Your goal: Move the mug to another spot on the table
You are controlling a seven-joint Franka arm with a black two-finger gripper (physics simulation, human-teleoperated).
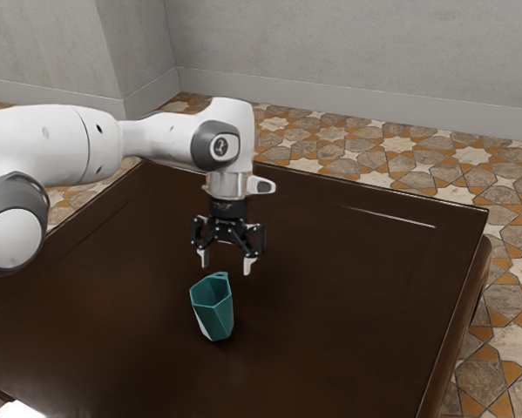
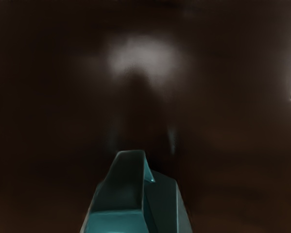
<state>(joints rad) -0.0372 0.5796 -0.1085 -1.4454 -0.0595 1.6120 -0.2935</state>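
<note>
A teal, faceted mug (image 1: 213, 306) stands upright on the dark brown table (image 1: 348, 287), near its middle. My black gripper (image 1: 226, 264) hangs just above and slightly behind the mug's rim, pointing straight down. Its two fingers stand apart with nothing between them, so it is open. In the wrist view the mug (image 2: 135, 199) appears as a blurred teal shape close under my hand, with the dark tabletop (image 2: 145, 87) beyond it.
The table's right edge (image 1: 470, 287) drops to a patterned tile floor (image 1: 505, 174). A grey wall (image 1: 330, 43) runs behind. Bare tabletop lies on every side of the mug.
</note>
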